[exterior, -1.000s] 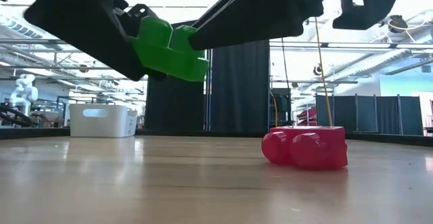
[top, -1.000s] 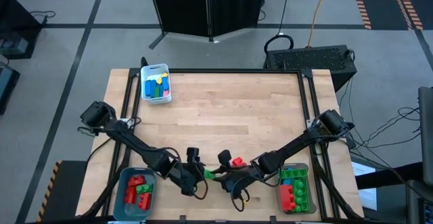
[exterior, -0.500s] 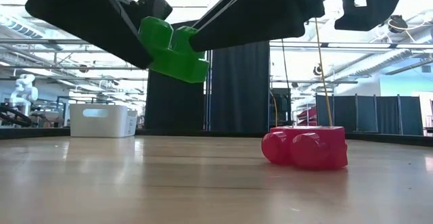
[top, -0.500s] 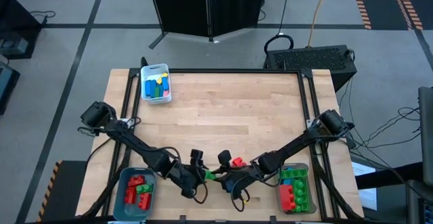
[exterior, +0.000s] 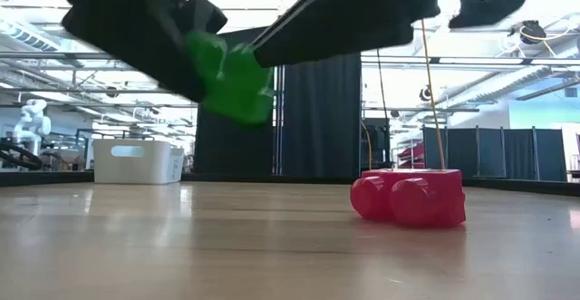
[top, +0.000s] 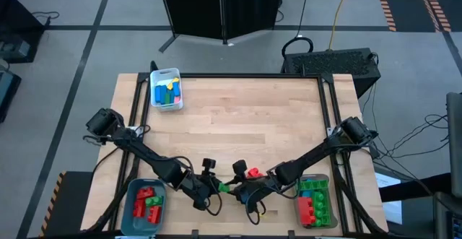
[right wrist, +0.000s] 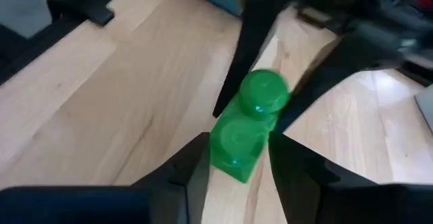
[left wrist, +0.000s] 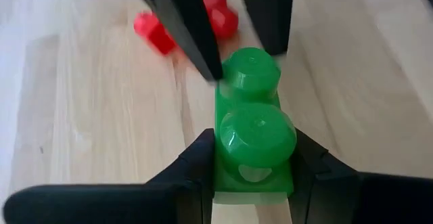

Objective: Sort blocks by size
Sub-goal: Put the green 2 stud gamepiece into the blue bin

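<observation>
**Green brick between two claws, above the near edge**

Bins first, from the left of the high view. Teal bin sits at about 7 o'clock on the tabletop, holding red and green blocks. White bin stands at 11 o'clock with blue, green and yellow blocks inside.

Left claw reaches in from the 8 o'clock side to the near middle, roughly 6 o'clock. Left wrist view: both fingers pressed against the sides of the green brick, clenched on one end of it, studs facing the camera.

Green brick sits in the air between the two claws, clear of the wood; low view shows it well above the surface.

Right claw comes in from 4 o'clock and meets the left one tip to tip. Right wrist view: its fingers flank the other end of the same brick. Whether they press on it or stand just off it, cannot tell.

Red brick lies on the wood just beyond the right claw, untouched.

Clear bin at 5 o'clock holds green, red and blue blocks.
</observation>
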Tool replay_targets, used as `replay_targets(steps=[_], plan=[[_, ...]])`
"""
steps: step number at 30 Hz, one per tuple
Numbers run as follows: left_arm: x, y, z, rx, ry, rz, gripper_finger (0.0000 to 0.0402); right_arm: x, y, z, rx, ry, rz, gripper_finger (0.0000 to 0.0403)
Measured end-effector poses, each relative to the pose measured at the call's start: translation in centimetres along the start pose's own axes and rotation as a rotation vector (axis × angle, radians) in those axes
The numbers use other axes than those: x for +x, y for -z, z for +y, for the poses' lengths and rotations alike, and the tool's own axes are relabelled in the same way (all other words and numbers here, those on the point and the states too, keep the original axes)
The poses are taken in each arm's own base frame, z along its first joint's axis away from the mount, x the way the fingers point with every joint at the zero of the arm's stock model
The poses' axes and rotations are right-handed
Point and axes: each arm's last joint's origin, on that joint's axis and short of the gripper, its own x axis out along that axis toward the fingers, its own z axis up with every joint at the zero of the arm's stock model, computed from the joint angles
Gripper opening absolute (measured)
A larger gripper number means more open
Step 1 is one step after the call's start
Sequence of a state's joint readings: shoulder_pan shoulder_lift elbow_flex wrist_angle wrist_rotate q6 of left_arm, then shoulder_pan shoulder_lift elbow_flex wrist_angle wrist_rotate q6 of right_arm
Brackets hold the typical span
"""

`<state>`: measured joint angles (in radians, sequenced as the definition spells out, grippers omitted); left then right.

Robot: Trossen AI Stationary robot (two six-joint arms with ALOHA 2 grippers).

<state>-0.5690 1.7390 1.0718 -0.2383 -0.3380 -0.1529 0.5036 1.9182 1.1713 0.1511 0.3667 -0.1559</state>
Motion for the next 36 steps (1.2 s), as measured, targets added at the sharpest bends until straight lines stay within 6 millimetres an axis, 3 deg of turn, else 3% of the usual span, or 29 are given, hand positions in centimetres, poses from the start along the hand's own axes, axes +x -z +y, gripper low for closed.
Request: replay_targets(steps=[5,10,22,36], plan=[[-0.7,0.3,0.2,-0.061,-0.014,0.041,0.0098,0.0,0.1,-0.2,0.064,0.057,0.016,0.0169],[-2.7,0.7,0.3,-0.149,-0.042,0.091,0.0101,-0.3,0.6,-0.2,0.105,0.130,0.082,0.0188],[-10.3,4.0,-1.3,-0.501,0.019,0.404,0.0104,-2.3,2.2,-0.2,0.346,0.013,0.326,0.0173],[-14.3,6.3,-4.6,-0.562,0.179,0.628,0.0105,-3.4,3.2,-0.5,0.306,0.006,0.472,0.0164]])
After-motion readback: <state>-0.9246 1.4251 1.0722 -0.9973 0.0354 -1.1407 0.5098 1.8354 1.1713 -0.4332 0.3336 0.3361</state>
